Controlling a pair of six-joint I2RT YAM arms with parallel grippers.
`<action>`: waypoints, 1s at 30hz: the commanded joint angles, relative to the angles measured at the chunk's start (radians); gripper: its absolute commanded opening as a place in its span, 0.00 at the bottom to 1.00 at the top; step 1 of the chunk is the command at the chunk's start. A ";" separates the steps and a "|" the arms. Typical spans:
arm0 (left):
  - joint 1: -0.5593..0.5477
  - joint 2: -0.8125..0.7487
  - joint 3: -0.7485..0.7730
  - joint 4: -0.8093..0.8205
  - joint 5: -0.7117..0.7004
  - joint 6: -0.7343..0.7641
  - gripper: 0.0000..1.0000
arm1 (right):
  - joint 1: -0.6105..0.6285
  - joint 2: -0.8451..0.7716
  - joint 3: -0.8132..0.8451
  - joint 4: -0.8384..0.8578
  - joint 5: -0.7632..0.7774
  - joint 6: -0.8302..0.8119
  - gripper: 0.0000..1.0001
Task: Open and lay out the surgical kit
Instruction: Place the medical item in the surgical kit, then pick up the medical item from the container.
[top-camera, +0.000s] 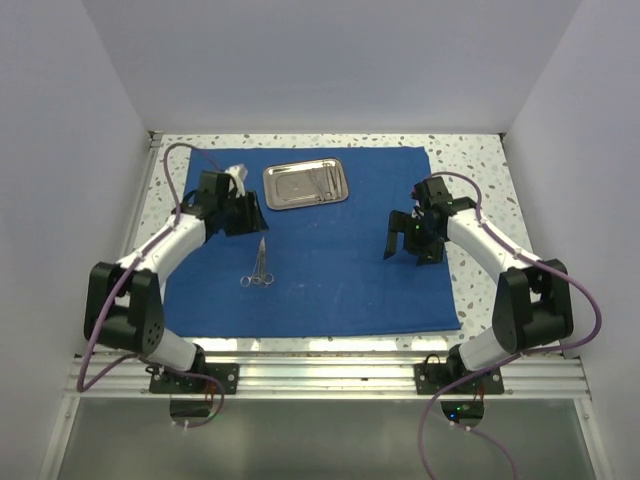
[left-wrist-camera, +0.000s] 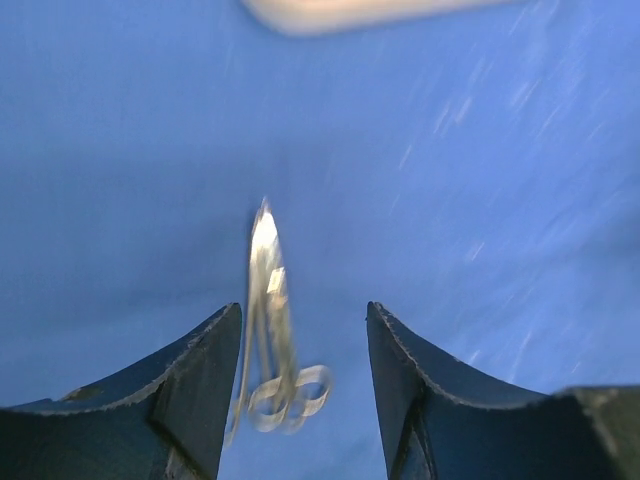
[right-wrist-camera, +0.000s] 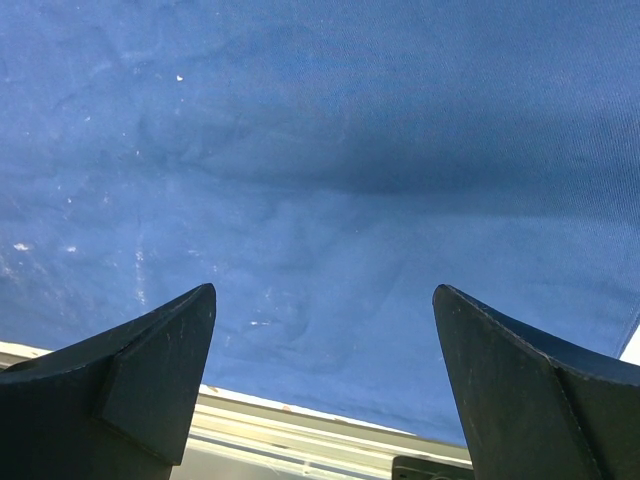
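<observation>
The royal-blue cloth wrap (top-camera: 340, 270) lies spread flat on the table. The steel tray (top-camera: 305, 184) sits on its far part with a few slim silver instruments (top-camera: 322, 180) inside. A pair of silver ring-handled scissors or forceps (top-camera: 259, 266) lies on the cloth left of centre. It also shows blurred in the left wrist view (left-wrist-camera: 272, 330), below and between the fingers. My left gripper (top-camera: 248, 214) (left-wrist-camera: 303, 310) is open and empty, above the cloth between tray and scissors. My right gripper (top-camera: 412, 248) (right-wrist-camera: 324, 290) is open and empty over the cloth's (right-wrist-camera: 330, 150) right part.
The speckled tabletop (top-camera: 470, 160) shows around the cloth. A metal rail (top-camera: 330, 375) (right-wrist-camera: 300, 425) runs along the near edge by the arm bases. White walls close in the left, right and back. The tray's rim (left-wrist-camera: 350, 12) shows at the top of the left wrist view.
</observation>
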 joint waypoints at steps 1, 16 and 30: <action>0.008 0.141 0.160 0.077 0.042 0.017 0.56 | -0.004 -0.006 0.035 -0.008 0.023 -0.004 0.94; -0.090 0.945 1.134 0.017 0.042 -0.095 0.56 | -0.004 0.060 0.125 -0.079 0.083 -0.024 0.94; -0.219 1.062 1.337 -0.179 -0.145 -0.040 0.62 | -0.005 0.033 0.063 -0.064 0.086 -0.019 0.94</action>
